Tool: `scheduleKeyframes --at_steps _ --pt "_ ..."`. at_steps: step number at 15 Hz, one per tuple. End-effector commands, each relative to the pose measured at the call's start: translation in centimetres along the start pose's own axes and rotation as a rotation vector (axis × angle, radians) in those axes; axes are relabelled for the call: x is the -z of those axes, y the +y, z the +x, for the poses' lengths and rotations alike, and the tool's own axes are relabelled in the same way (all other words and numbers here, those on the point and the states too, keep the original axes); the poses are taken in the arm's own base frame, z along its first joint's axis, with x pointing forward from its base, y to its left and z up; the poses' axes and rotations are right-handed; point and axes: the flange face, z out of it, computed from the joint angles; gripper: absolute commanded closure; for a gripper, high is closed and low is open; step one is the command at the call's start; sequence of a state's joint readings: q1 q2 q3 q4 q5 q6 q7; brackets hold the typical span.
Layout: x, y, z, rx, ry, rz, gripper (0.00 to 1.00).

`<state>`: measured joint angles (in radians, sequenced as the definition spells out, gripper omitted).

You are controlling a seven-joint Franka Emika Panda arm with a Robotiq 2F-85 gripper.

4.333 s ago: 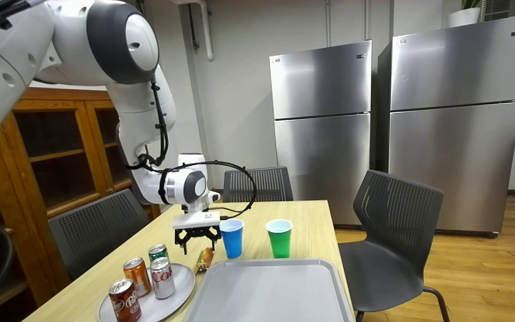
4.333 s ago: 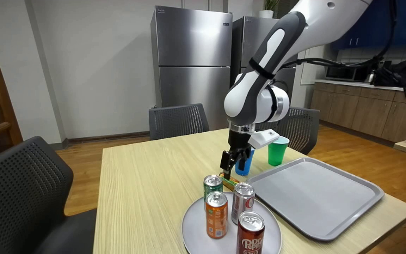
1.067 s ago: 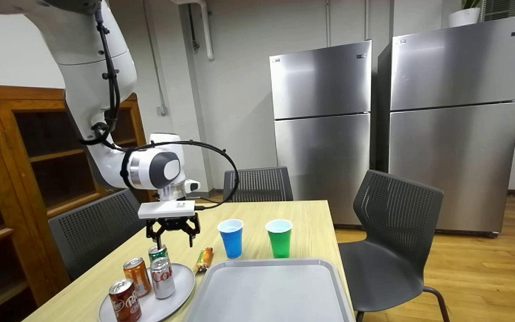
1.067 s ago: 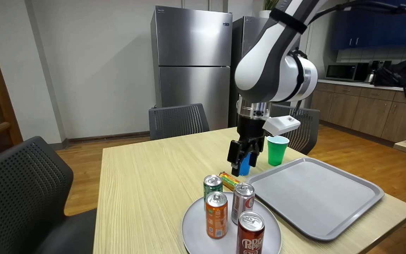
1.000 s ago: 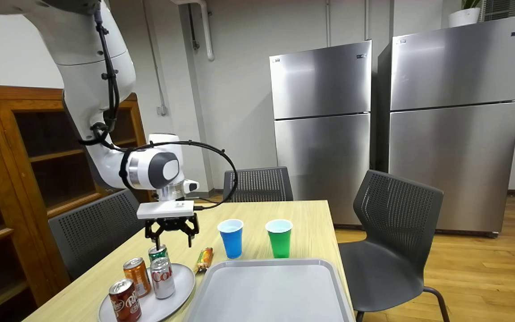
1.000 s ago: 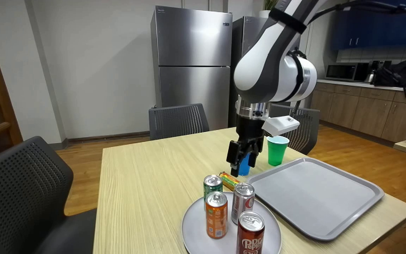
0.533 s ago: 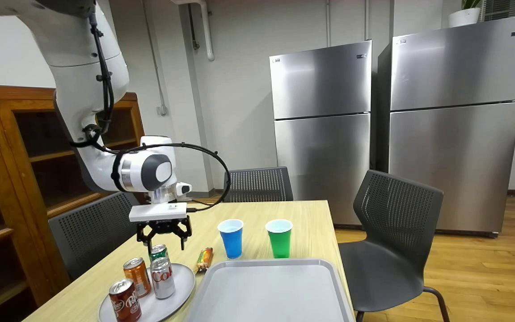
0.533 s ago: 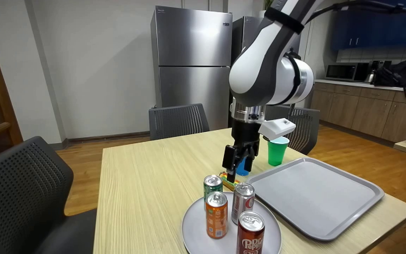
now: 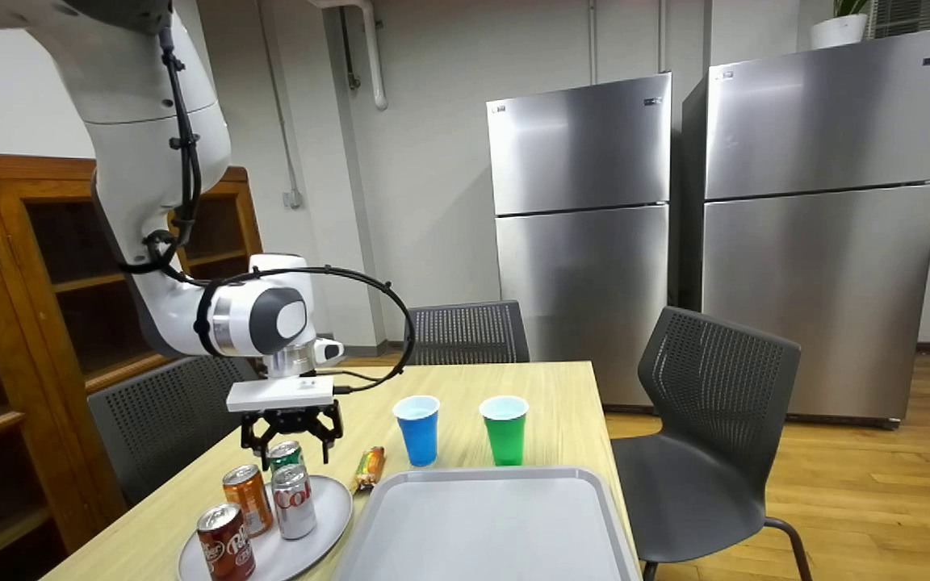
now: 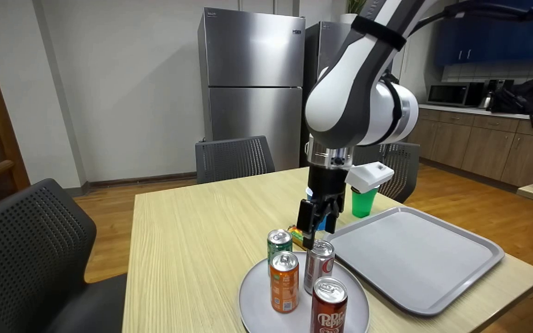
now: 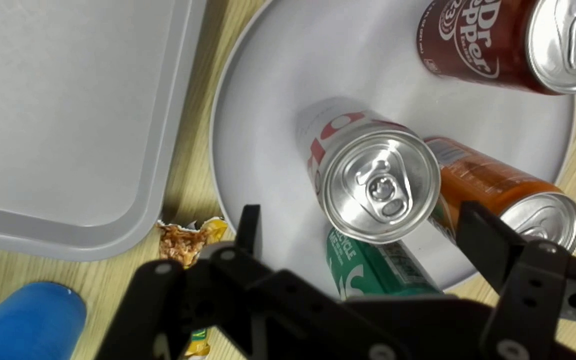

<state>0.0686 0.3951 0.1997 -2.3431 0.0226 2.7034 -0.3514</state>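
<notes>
My gripper is open and empty in the wrist view (image 11: 360, 222) and in both exterior views (image 9: 295, 458) (image 10: 319, 237). It hangs low above the far part of a round grey plate (image 11: 263, 165). A silver Diet Coke can (image 11: 380, 185) stands upright just ahead of the gap between the fingers. A green can (image 11: 373, 265) stands between and below the fingers, partly hidden by the gripper. An orange can (image 10: 284, 282) is near the right finger in the wrist view. A dark red Dr Pepper can (image 10: 329, 305) stands farther off on the plate. No contact is visible.
A grey tray (image 9: 489, 524) lies beside the plate. A wrapped snack bar (image 9: 370, 468) lies between plate and cups. A blue cup (image 9: 419, 432) and a green cup (image 9: 505, 432) stand behind the tray. Chairs (image 9: 715, 436) surround the wooden table (image 10: 192, 222).
From near the snack bar and blue cup, my gripper has moved over to the cans on the plate and, lately, lower. It has stayed open. The cans, cups and tray have not moved.
</notes>
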Motion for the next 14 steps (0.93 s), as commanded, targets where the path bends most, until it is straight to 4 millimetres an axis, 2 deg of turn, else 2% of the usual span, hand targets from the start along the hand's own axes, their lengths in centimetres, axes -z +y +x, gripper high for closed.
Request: scheduleKeyframes --at_steps 1,7,14 --pt "-0.2 -0.6 -0.8 -0.004 0.004 -0.014 0.00" --pt "-1.3 -0.8 -1.8 -0.006 -0.013 -0.017 0.00" --pt "-2.8 -1.0 -1.3 -0.013 -0.009 -0.023 0.00"
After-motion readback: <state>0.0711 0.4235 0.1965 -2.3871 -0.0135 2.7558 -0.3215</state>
